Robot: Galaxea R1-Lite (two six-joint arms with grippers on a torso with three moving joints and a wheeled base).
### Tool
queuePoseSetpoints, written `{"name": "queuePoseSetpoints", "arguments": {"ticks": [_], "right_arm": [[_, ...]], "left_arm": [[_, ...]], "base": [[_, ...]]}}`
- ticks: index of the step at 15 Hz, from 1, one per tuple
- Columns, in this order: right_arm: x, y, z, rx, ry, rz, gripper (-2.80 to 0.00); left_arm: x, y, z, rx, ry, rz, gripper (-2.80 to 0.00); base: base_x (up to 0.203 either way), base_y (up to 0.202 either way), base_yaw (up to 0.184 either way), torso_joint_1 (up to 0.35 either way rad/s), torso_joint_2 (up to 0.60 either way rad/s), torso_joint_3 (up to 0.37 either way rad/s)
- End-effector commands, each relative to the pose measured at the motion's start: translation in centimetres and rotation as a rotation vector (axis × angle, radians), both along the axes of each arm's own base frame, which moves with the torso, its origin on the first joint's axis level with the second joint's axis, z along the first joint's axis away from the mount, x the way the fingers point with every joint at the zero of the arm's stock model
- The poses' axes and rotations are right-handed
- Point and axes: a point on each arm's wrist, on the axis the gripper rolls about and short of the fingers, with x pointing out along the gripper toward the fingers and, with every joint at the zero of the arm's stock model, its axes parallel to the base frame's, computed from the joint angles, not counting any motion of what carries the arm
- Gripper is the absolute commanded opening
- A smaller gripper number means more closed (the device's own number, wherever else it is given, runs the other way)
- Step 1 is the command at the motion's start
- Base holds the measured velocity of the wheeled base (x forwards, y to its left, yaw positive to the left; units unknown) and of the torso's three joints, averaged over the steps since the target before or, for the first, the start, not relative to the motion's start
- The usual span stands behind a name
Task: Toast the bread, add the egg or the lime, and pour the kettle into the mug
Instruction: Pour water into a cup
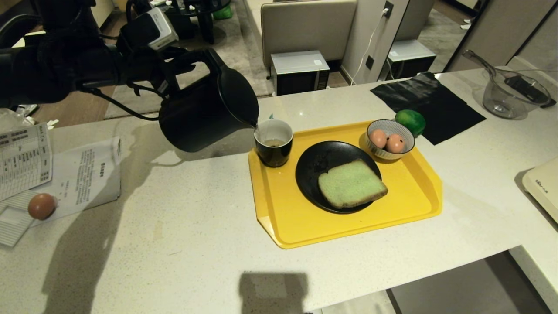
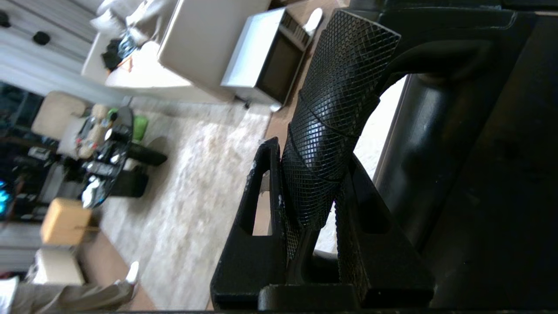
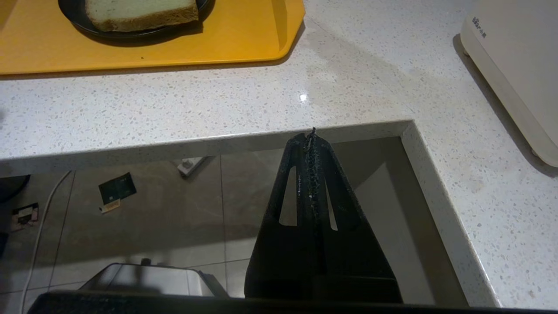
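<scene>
The kettle (image 1: 205,109) hangs tilted at upper left of the head view, spout down over the mug's (image 1: 273,142) near rim, a thin stream running in; its body is matte black, the handle (image 2: 335,131) wrapped in a cross-hatched grip; the left gripper (image 1: 174,72) has its jaws clamped on that handle, seen close in the left wrist view. The mug stands on the far left corner of the yellow tray (image 1: 305,226), glossy black outside, white inside, with a little dark liquid at the bottom; just right of it, at frame centre, sits a black plate (image 1: 314,165) with the bread (image 1: 351,183) on its near right part, pale green with a brown crust, lying flat. A striped bowl (image 1: 390,139) with two brown eggs is at the tray's far right corner; the lime (image 1: 410,122) rests just beyond it on the desk (image 1: 196,244), off the tray, beside a black mat (image 1: 436,104). The tray's near edge lies well back from the desk's front edge; wide bare desk runs across the lower left of the frame. Papers (image 1: 65,174) and a lone egg (image 1: 42,206) lie at far left; a clear bowl (image 1: 510,98) sits upper right. The right gripper (image 3: 311,144) hangs below the desk's edge, jaws pressed together, over the floor.
</scene>
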Motion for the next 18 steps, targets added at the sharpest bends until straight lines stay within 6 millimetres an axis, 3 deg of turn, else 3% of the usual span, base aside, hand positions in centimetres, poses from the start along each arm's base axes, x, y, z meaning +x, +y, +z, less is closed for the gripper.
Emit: {"name": "queuePoseSetpoints", "arguments": {"ticks": [1,18], "right_arm": [[0.2,0.0,-0.7,-0.001,0.026,0.001,-2.8],[0.2,0.0,-0.7,-0.001,0.027,0.001,-2.8]], "left_arm": [[-0.3,0.0,0.3,0.008,-0.016,0.011,-2.8],[-0.5,-1.3,1.1,-0.05,-0.048,0.053,-2.8]], "base": [[0.0,0.0,0.0,0.0,0.0,0.0],[0.0,0.0,0.0,0.0,0.0,0.0]]}}
